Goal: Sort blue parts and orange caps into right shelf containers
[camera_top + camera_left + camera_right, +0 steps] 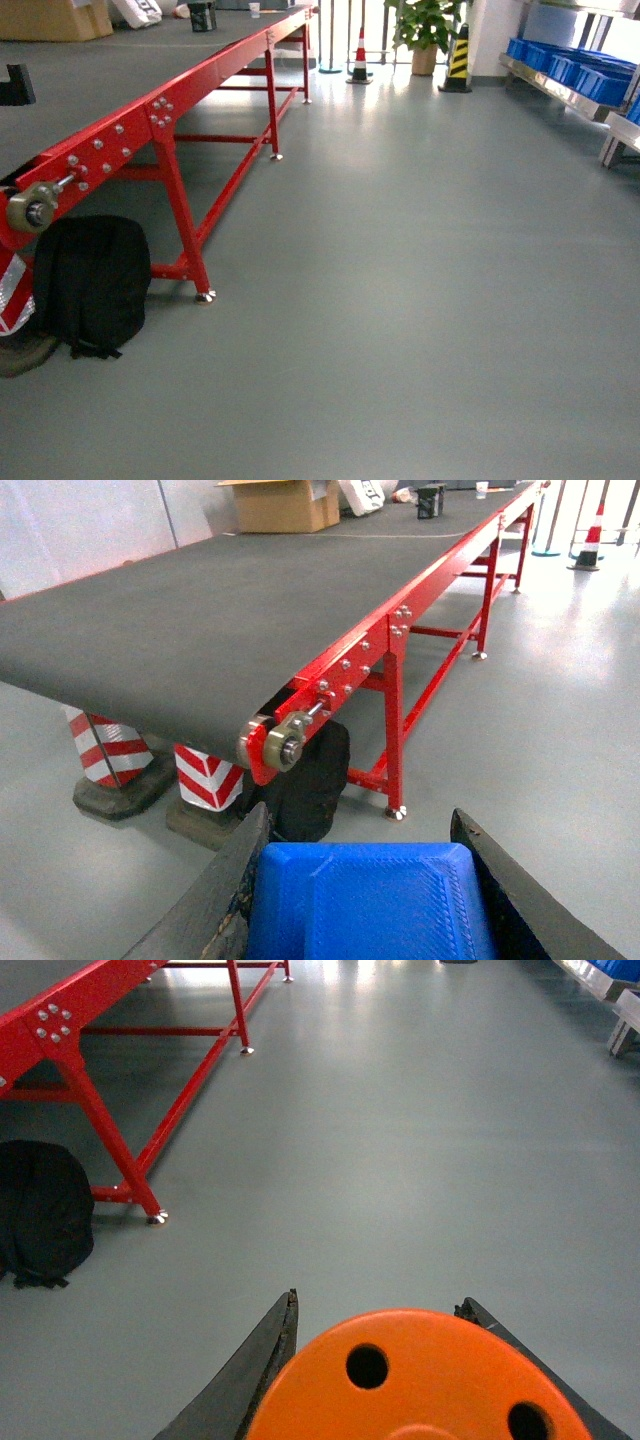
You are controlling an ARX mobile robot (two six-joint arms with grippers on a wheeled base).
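Observation:
In the left wrist view my left gripper is shut on a blue part, a ribbed blue plastic piece wedged between both dark fingers. The right wrist view shows my right gripper shut on an orange cap, whose flat top with round holes faces the camera. Both hang over bare grey floor. Neither gripper shows in the head view. Far off at the upper right stands the right shelf, a steel rack, with blue containers in a row on it. A corner of that shelf also shows in the right wrist view.
A long red-framed conveyor with a dark belt runs along the left. A black backpack lies under its near end beside red-white striped posts. A traffic cone, potted plant and striped bollard stand at the back.

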